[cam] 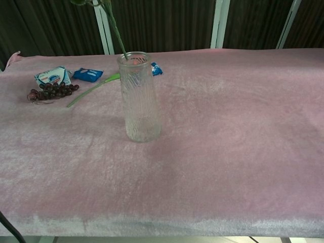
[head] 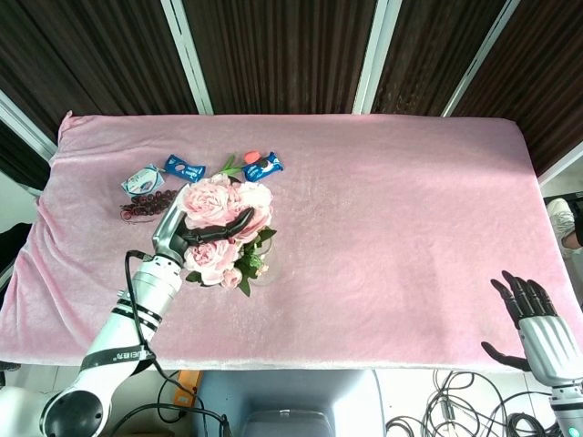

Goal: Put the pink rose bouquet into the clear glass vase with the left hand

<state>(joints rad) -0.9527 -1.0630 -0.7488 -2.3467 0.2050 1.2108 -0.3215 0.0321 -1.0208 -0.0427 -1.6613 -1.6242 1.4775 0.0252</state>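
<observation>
Vase: head view, mouth and most of the body hidden under the bouquet; only a sliver of glass shows at lower right.
Bouquet: chest view, blooms cut off by the top edge; only a stem shows.
Left hand: palm buried among the blooms; not seen in the chest view.
Right hand: wrist cut off by the bottom edge.
Packets: print too small to read.
Grapes: partly masked by the left arm and blooms.

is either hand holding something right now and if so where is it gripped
The left hand holds the pink rose bouquet, fingers just beneath the blooms. The right hand holds nothing.
</observation>
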